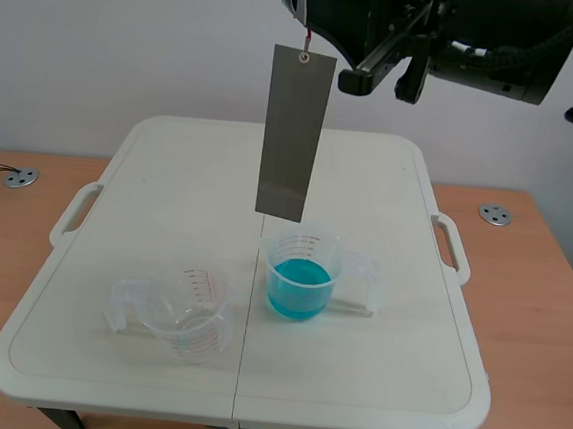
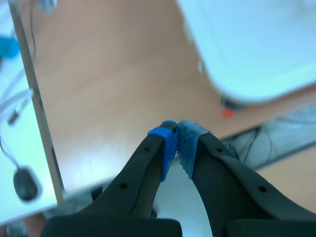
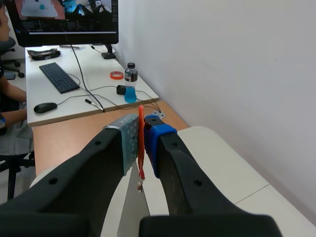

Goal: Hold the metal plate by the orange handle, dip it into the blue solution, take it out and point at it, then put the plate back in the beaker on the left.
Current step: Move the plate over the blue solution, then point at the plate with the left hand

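Clamping one plate [image 1: 295, 135] by its orange handle [image 3: 141, 140], right fingers [image 3: 126, 143]; left fingers [image 2: 169, 148] meet empty; two beakers [image 1: 195, 319] [image 1: 301, 276].

The white table [image 1: 170, 164] lies well below the fingers [image 3: 126, 143] of the right gripper [image 3: 141, 140]. It bears an empty beaker [image 1: 197, 322] and a blue-filled beaker [image 1: 301, 276].

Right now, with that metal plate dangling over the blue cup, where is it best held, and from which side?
By the orange handle looped through the hole at its top edge, coming from above. The metal plate hangs straight down from it, so its lower end is free to dip into the blue solution. The right gripper pinches it there.
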{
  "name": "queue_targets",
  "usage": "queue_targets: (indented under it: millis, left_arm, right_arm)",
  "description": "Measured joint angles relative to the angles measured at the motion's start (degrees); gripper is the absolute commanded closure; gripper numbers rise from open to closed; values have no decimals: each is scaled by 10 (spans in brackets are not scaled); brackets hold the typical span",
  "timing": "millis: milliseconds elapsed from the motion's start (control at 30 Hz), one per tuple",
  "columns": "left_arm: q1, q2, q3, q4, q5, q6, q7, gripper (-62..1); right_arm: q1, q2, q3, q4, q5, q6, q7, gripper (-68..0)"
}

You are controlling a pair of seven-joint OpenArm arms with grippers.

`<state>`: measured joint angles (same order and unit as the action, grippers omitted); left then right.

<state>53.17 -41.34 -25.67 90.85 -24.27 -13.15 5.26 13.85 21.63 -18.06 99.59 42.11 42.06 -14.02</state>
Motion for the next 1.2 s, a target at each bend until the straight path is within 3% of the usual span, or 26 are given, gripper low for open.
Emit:
queue_targets:
  millis: [133,333,633,767,900,1200]
  left_arm:
    - [-5,-10,21,55,2,-40,1,-30]
    - [-82,-9,81,94,2,-47,1,-30]
    - [-267,-7,275,89,36,-47,19,-30]
    - [-344,16,348,87,38,-47,45,-30]
    - [-408,55,405,86,78,-46,71,-30]
    - [-494,130,488,24,109,-45,91,-30]
  right_arm:
    - [3,4,0,-7,2,2,1,-13]
    - [3,5,0,-32,2,2,0,-13]
    - [2,7,0,-41,2,2,0,-13]
    - [2,7,0,-41,2,2,0,-13]
    - [2,7,0,-41,2,2,0,-13]
    - [2,7,0,-41,2,2,0,-13]
